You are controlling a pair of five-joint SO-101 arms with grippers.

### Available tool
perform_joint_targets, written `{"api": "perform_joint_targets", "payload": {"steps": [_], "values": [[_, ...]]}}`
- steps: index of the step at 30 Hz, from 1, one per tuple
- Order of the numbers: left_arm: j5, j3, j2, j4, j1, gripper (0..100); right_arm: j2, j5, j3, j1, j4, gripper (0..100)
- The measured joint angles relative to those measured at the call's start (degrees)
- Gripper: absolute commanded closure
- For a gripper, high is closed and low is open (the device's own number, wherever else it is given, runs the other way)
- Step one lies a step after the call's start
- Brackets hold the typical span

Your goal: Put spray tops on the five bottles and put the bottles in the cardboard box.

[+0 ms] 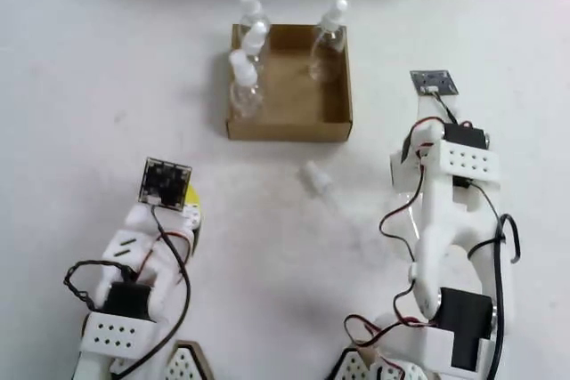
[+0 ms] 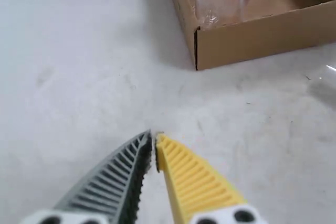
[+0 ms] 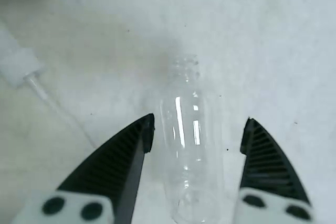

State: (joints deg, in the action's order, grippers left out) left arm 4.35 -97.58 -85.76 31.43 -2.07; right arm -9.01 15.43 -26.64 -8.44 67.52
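Observation:
A clear bottle (image 3: pixel 191 145) with no top lies on the white table, its threaded neck pointing away from my right gripper (image 3: pixel 199 124). That gripper is open, with one black jaw on each side of the bottle. Beside it lies a loose white spray top (image 3: pixel 16 64) with its thin tube; the high view shows the spray top (image 1: pixel 316 177) in front of the cardboard box (image 1: pixel 289 126). Several bottles (image 1: pixel 245 86) with white spray tops stand in the box. My left gripper (image 2: pixel 155 137) is shut on nothing, low over bare table short of the box's near corner (image 2: pixel 197 51).
The right arm (image 1: pixel 450 220) with its loose cables stands at the right of the table, the left arm (image 1: pixel 134 291) at the lower left. Bare white tabletop (image 1: pixel 98 86) spreads to the left of the box. The table's far edge runs just behind the box.

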Motion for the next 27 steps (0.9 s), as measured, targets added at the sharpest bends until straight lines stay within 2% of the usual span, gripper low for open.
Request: {"api": "perform_joint_targets", "payload": {"steps": [12, 27], "values": [[0.1, 0.0, 0.0, 0.0, 0.0, 98, 12.2, 0.6, -0.1, 0.1, -2.7, 77.2], [0.1, 0.0, 0.0, 0.0, 0.0, 98, 12.4, 1.0, 0.0, 0.3, -3.7, 77.3]]}}
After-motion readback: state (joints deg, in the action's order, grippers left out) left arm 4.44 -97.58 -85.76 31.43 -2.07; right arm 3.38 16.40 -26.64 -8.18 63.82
